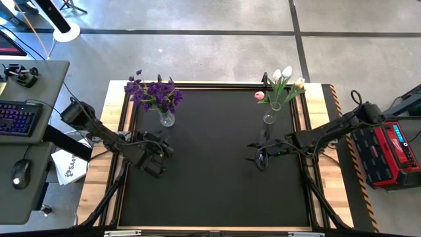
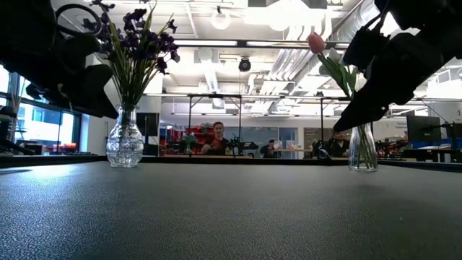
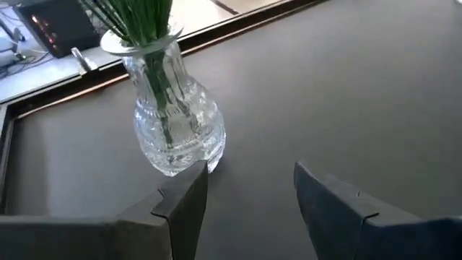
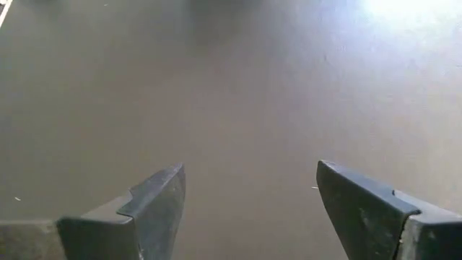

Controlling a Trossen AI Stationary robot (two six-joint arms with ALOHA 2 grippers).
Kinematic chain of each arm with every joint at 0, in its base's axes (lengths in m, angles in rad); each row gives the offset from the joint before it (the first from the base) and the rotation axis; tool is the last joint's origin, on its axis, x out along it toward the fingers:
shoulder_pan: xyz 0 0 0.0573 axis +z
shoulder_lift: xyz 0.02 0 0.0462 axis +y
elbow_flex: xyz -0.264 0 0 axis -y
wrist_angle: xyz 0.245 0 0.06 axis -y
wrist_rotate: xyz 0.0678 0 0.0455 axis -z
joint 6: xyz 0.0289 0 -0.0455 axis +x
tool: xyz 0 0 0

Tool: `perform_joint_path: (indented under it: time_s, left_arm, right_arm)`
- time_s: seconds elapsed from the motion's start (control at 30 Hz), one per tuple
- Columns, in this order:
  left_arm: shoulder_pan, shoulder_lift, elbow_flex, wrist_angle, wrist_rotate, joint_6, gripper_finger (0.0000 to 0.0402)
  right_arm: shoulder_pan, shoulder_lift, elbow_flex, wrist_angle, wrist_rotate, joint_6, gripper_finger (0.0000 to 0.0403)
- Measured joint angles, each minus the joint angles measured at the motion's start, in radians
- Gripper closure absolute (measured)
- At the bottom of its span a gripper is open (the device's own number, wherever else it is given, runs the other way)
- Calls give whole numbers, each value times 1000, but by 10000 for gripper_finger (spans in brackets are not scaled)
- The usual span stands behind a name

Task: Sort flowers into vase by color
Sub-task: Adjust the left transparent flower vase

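The dark purple flowers (image 1: 154, 93) stand with their green stems in a clear cut-glass vase (image 1: 167, 118) at the mat's far left; the same vase (image 3: 173, 119) and its stems show in the left wrist view, and the purple flowers (image 2: 137, 40) in the low view. White and pink tulips (image 1: 281, 84) stand in a slim glass vase (image 1: 268, 117) at the far right, seen again as the slim vase (image 2: 363, 148). My left gripper (image 1: 160, 150) hovers open on the near side of the purple vase; its gripper (image 3: 249, 202) holds nothing. My right gripper (image 1: 258, 157) hovers open, near side of the tulip vase; its gripper (image 4: 249, 209) is empty.
A black mat (image 1: 217, 178) in a wooden frame (image 1: 112, 131) covers the table. A red case (image 1: 391, 148) sits off the right edge, desks with a keyboard (image 1: 16, 118) off the left. People sit in the room (image 2: 216, 137) behind the table.
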Motion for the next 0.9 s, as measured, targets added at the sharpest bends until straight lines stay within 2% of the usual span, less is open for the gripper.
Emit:
perform_joint_path:
  time_s: [0.1,0.17,0.3,0.47,0.63,0.8,0.9]
  left_arm:
    - [34,-8,0,-23,-16,-52,205]
    - [50,-12,0,-52,-37,-34,201]
    - [67,-11,-3,-102,-88,-42,177]
    - [63,-21,-93,-68,-128,-160,140]
    - [20,-55,-210,82,-225,-239,117]
    - [-29,-93,-219,249,-237,-47,114]
    - [-25,-113,-198,299,-207,110,114]
  right_arm:
    - [-2,0,0,8,0,-19,109]
    - [-2,0,0,12,0,-19,109]
    - [-2,0,0,16,0,-24,109]
    - [-2,0,0,18,0,-35,109]
    - [-2,0,0,22,0,-35,109]
    - [-2,0,0,37,-14,-37,109]
    - [-2,0,0,46,-20,-35,109]
